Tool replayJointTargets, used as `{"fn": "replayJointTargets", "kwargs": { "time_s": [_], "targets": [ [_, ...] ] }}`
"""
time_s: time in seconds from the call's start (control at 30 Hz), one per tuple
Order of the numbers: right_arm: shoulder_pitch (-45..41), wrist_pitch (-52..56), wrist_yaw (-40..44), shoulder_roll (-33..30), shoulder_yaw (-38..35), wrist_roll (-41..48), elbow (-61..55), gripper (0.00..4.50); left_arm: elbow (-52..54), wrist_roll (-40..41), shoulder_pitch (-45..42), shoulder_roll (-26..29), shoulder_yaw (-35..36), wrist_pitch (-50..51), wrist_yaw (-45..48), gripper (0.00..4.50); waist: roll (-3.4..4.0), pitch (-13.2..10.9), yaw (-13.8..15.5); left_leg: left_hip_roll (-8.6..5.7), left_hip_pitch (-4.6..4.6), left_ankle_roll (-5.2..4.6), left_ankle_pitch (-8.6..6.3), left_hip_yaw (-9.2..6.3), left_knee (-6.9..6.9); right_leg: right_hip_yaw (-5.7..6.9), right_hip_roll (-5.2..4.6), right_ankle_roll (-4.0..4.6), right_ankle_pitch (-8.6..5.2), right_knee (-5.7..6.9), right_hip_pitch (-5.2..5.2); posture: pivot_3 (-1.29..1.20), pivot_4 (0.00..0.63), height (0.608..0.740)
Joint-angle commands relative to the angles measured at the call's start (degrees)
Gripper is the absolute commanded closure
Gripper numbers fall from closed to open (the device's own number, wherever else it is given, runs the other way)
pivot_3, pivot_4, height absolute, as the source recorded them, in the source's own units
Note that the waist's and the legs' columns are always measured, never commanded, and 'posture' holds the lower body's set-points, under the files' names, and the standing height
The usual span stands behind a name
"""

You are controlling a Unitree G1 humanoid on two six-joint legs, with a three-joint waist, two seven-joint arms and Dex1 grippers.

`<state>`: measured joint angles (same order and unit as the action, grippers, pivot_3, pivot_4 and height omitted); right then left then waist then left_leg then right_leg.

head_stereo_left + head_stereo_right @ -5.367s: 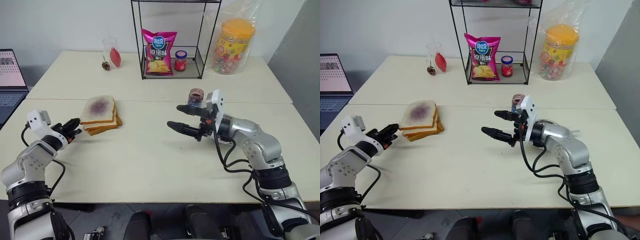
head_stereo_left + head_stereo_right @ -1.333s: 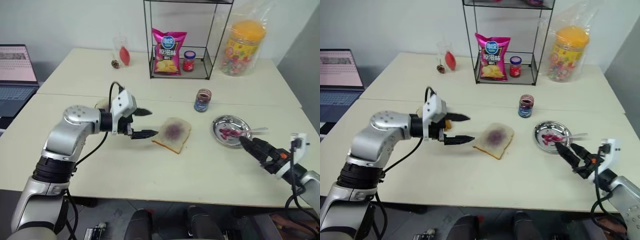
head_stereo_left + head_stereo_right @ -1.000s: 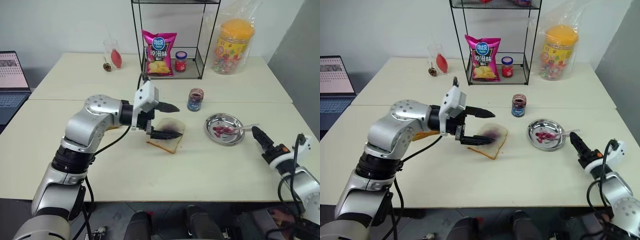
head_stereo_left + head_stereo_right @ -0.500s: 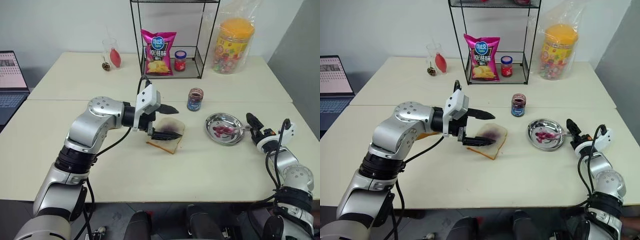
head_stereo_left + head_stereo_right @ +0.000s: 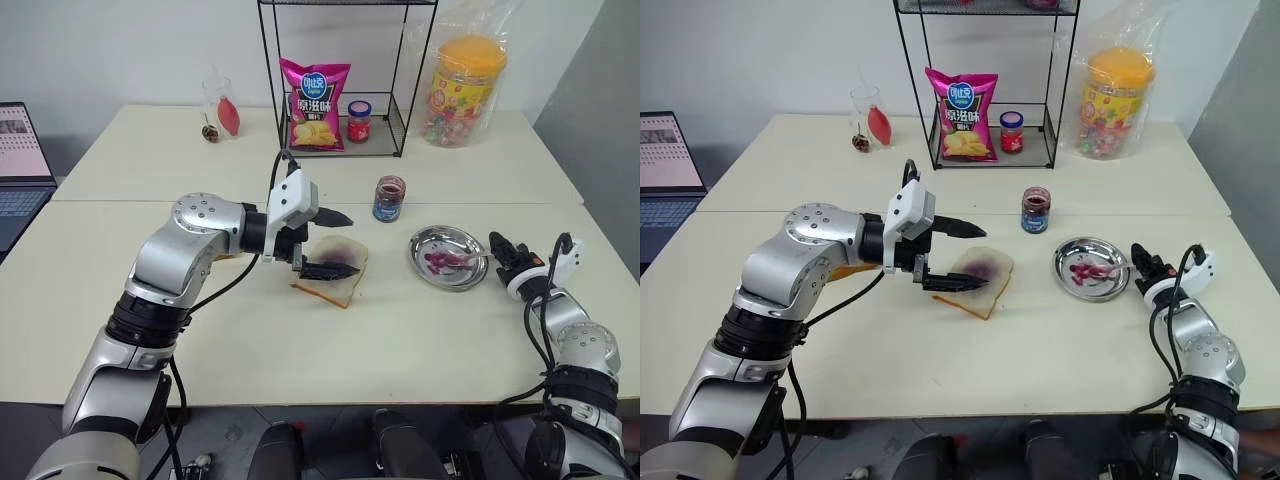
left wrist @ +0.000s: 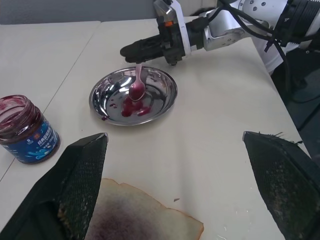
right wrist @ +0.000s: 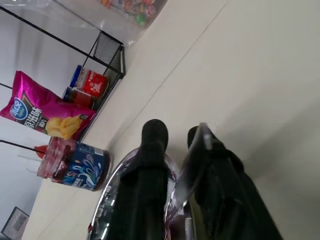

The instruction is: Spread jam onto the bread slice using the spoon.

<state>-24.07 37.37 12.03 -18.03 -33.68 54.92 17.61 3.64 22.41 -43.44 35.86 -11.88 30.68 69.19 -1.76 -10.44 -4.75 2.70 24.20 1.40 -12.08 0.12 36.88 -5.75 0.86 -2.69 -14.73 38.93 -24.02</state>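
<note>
Over pale table (image 5: 300, 340), clamping right gripper (image 6: 131, 50) on spoon (image 6: 137, 88) handle at steel dish (image 5: 447, 262), left gripper (image 5: 337, 243) gaping over bread slice (image 5: 331, 270), risking slim handle slipping, dripping jam (image 6: 134, 106).

You have a polished steel dish (image 6: 165, 95) just ahead of the right gripper (image 6: 131, 51), mirror-bright, with glossy wet jam (image 6: 134, 107) pooled in it. The spoon (image 6: 137, 87) is slim clear plastic. The left gripper (image 5: 338, 243) has matt black fingers (image 6: 82, 175) with a rough, grainy pad. Below them, the bread slice (image 6: 145, 220) looks soft, porous. Beside it, a clear glass jar (image 6: 22, 130) with a glossy paper label. The table (image 6: 215, 160) is smooth matt cream.
</note>
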Motion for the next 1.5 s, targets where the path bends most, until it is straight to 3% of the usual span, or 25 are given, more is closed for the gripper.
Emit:
{"fn": "replayJointTargets", "kwargs": {
  "time_s": [0.03,0.3,0.57,0.8,0.97,1.5],
  "targets": [
    [0.0,-0.2,0.2,-0.5,-1.4,0.9,-2.0,4.41,0.2,-0.2,-0.6,0.4,1.3,-1.2,0.2,0.0,0.0,0.0,0.0,0.0,-0.01,0.0,0.0,0.0,0.0,0.0,0.0,0.0,0.0,0.0,0.01,0.0,0.15,0.74],
    [-1.5,3.5,2.0,-2.6,0.0,3.5,-9.5,4.41,-1.2,-0.7,-0.3,1.6,2.3,-1.8,0.1,0.0,0.17,-0.1,0.0,0.0,0.0,0.0,0.0,0.02,-0.04,-0.01,0.01,0.0,-0.01,0.01,-0.03,0.0,0.15,0.74],
    [-16.2,3.8,1.8,-3.9,3.8,3.2,-8.2,4.41,-4.8,-0.1,0.9,-1.1,6.9,-2.6,-6.6,0.0,0.41,-0.2,-0.1,0.03,-0.04,-0.01,0.0,-0.04,-0.03,0.03,0.06,0.01,0.01,0.07,-0.05,0.0,0.15,0.74],
    [-31.6,-10.1,10.1,-2.1,17.8,-14.7,6.5,4.41,-2.9,0.3,2.9,-4.9,10.1,-1.0,-14.2,0.0,0.44,-0.3,-0.2,-0.01,0.21,-0.01,0.0,0.07,-0.01,-0.04,-0.02,-0.01,0.02,-0.01,-0.22,0.0,0.15,0.74],
    [-37.5,-20.9,14.9,-1.1,21.9,-23.6,18.3,4.41,-0.5,0.9,4.0,-3.8,10.8,0.3,-15.3,0.0,0.43,-0.3,0.1,0.02,0.22,0.0,0.0,-0.07,-0.1,0.14,0.01,0.15,0.09,-0.01,-0.22,0.0,0.15,0.74],
    [-41.0,-41.4,20.9,1.1,30.2,-42.4,34.7,4.41,5.0,2.3,6.8,-1.5,12.1,3.9,-17.6,0.0,0.43,-0.3,0.0,-0.02,0.32,0.01,0.0,-0.09,-0.01,0.17,-0.08,0.26,0.17,0.03,-0.26,0.0,0.15,0.74]
  ]
}}
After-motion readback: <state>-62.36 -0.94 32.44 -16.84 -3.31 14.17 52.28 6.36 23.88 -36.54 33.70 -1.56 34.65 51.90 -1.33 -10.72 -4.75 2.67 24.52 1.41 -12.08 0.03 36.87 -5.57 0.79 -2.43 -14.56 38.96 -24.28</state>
